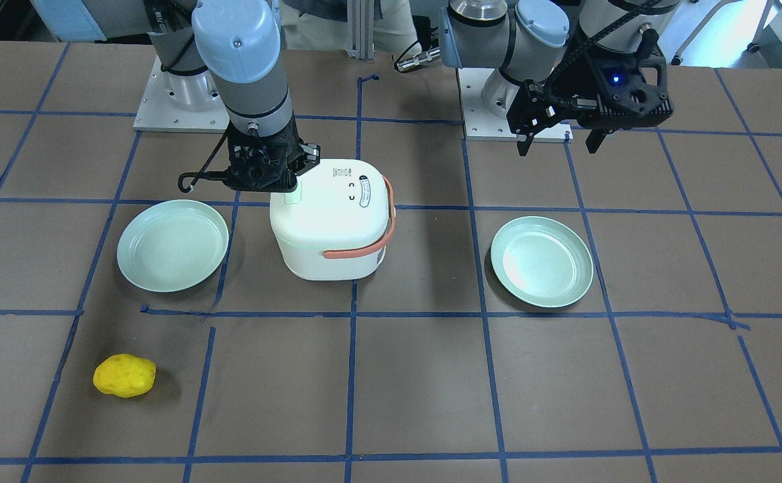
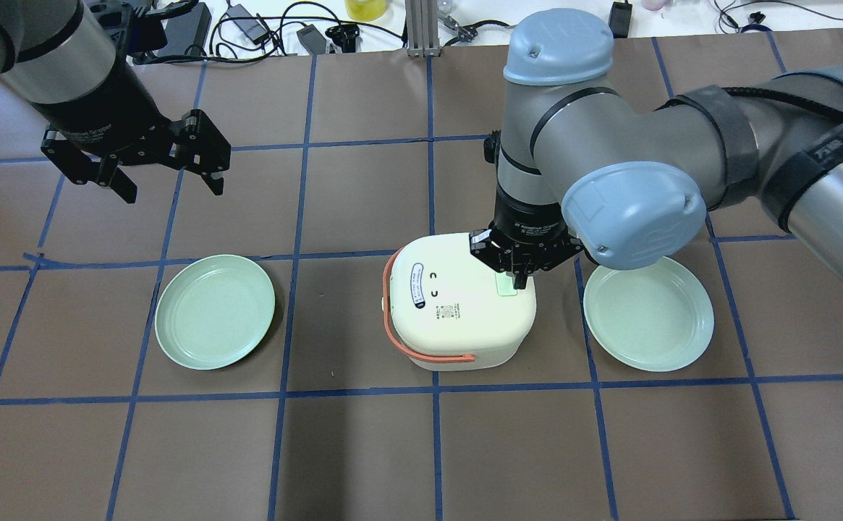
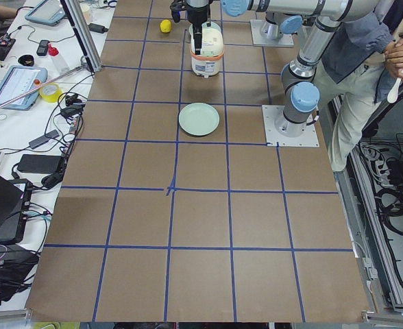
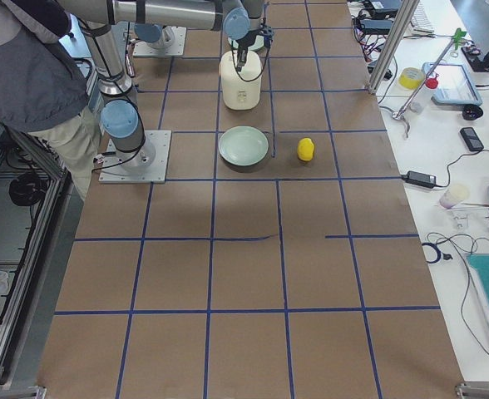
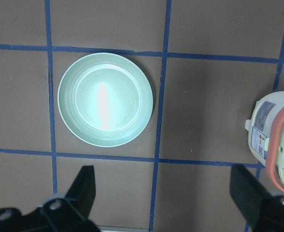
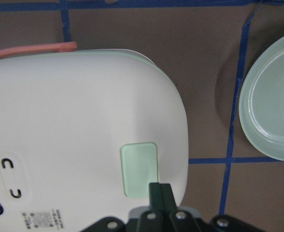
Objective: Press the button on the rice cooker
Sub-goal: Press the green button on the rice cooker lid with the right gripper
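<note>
Hanging clenched over the edge of the button [image 6: 139, 169] on the cooker [image 2: 457, 304] at mid-frame, the right claw [image 6: 160, 187] seems about to press, needing a slight recentring, then a firm downward push.

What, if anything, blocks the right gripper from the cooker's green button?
Nothing seems to, so it is likely reachable. The right gripper, fingers closed, hangs just over the edge of the green button on top of the cooker, with nothing between them.
</note>
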You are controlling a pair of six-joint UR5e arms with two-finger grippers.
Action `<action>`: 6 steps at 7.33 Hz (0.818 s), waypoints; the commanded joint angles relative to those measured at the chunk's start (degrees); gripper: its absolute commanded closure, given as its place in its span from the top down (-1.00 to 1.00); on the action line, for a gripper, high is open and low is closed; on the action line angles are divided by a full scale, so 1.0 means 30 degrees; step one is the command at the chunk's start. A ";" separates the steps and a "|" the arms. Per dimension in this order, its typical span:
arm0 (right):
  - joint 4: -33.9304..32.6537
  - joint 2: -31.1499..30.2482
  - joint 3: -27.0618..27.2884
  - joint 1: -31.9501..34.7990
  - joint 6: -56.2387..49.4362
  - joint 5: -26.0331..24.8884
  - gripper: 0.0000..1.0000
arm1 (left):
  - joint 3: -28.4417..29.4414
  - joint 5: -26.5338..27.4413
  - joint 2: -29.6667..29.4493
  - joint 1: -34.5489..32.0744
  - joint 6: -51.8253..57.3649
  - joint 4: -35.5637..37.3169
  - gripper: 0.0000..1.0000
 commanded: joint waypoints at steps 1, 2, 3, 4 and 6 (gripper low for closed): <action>-0.0450 0.0158 0.0123 0.0080 -0.0023 0.0016 -0.91 | 0.0000 0.0000 0.0000 0.0000 0.0000 0.0000 1.00; -0.0716 0.0188 0.0298 0.0313 -0.0023 0.0016 -0.91 | 0.0000 0.0000 0.0000 0.0000 0.0000 0.0000 1.00; -0.1009 0.0159 0.0503 0.0344 0.0006 0.0045 -0.91 | 0.0000 0.0000 0.0000 0.0000 0.0000 0.0000 1.00; -0.1069 0.0159 0.0505 0.0344 0.0006 0.0045 -0.91 | 0.0000 0.0000 0.0000 0.0000 -0.0029 0.0000 1.00; -0.1070 0.0159 0.0534 0.0344 0.0035 0.0045 -0.91 | 0.0000 0.0000 0.0000 0.0000 -0.0029 0.0000 1.00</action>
